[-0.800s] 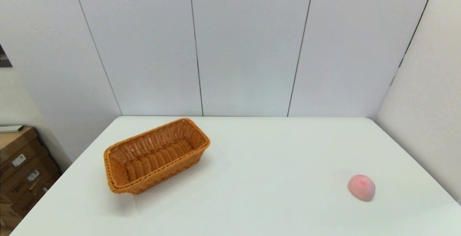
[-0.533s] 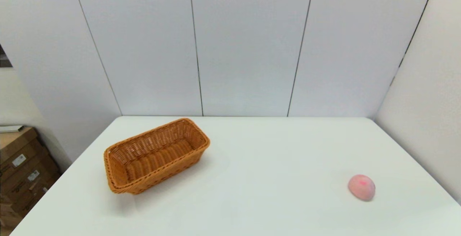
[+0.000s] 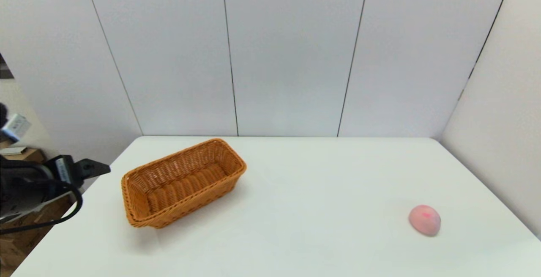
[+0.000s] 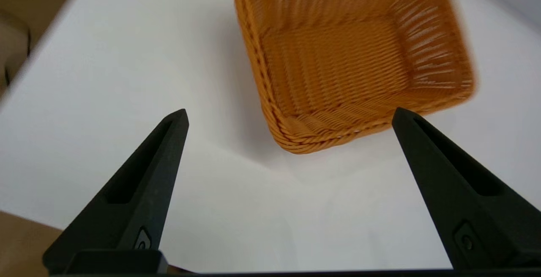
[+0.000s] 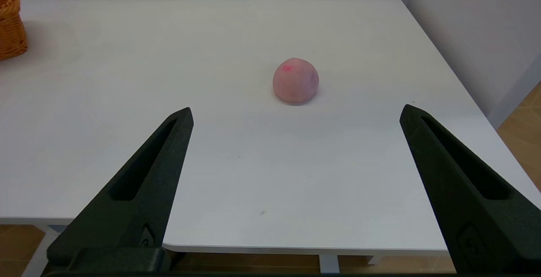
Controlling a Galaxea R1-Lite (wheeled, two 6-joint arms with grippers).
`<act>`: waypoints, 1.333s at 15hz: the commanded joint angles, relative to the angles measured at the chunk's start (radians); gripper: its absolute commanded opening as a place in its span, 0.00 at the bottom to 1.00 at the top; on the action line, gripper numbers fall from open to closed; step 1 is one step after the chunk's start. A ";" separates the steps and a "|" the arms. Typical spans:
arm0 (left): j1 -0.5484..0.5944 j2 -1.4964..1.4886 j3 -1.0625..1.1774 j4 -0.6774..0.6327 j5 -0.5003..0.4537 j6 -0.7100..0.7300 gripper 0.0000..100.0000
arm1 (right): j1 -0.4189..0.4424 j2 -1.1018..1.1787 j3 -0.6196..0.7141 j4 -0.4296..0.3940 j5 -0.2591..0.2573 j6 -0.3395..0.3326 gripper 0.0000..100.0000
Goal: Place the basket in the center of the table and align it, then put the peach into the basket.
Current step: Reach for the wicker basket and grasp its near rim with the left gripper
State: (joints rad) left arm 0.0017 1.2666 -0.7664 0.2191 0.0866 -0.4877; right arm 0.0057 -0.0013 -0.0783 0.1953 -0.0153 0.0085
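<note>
The orange-brown wicker basket (image 3: 181, 184) lies askew on the left half of the white table (image 3: 304, 192), with nothing in it. The pale pink peach (image 3: 424, 220) rests near the front right. My left arm (image 3: 38, 184) reaches in from the left edge, just left of the basket and not touching it. In the left wrist view the left gripper (image 4: 289, 114) is open above the table, just short of the basket's (image 4: 351, 57) near end. My right gripper (image 5: 296, 110) is open, held off the table's front edge, with the peach (image 5: 295, 80) ahead between its fingers' line.
Cardboard boxes (image 3: 25, 226) are stacked on the floor beside the table's left edge. White wall panels (image 3: 287, 57) close the back and the right side. A corner of the basket (image 5: 10, 23) shows far off in the right wrist view.
My left arm has come into the head view from the left, toward the basket. Basket and peach have not moved.
</note>
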 commanded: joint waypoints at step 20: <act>0.104 0.810 -0.287 0.095 -0.171 -0.155 0.00 | 0.000 0.001 0.000 0.001 0.000 0.001 1.00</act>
State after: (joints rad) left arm 0.1047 2.0696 -1.0540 0.3102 -0.0817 -0.6374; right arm 0.0053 -0.0013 -0.0783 0.1951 -0.0149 0.0089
